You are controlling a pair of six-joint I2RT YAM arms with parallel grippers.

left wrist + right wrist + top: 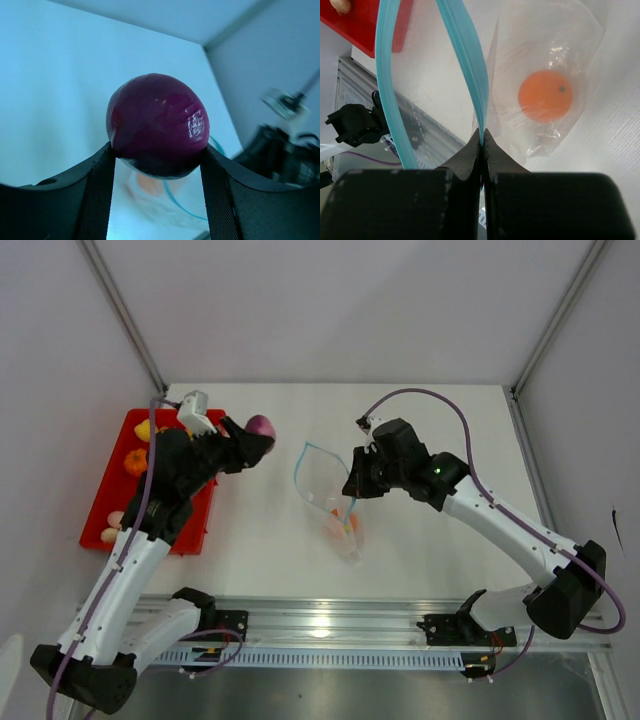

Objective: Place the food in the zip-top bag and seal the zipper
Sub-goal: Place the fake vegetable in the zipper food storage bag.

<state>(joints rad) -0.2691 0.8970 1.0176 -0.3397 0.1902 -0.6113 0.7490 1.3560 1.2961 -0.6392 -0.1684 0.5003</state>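
Mid-carry on this one. Round purple toy onion clamped in the left gripper, black fingers spread about as wide as the piece and pressing on both sides of its lower half. Hanging clear of the table, roughly at 10 o'clock from the mouth of the clear crinkly zip-top bag in the top view. Right gripper pressed fully together, pinching one lip of the blue-teal zipper strip and holding it up, mouth gaping in a loop. One round orange toy food already inside, down near the bag's bottom. More pieces waiting in the flat red plastic tray over at 9 o'clock.

Tips, just a guess:
- Swing toward 4 o'clock until dead over the loop.
- Come down between the two teal lips, not onto them.
- Get low before letting go; round, so probably a roller.
- Hold the right pinch high and steady to avoid a collapsing mouth.

Pose: left arm up from its base at 7 o'clock, elbow bent, fingers aimed at about 2 o'clock and tipped slightly downward. Right arm arcing in from 5 o'clock, wrist angled down toward 8 o'clock onto the bag.
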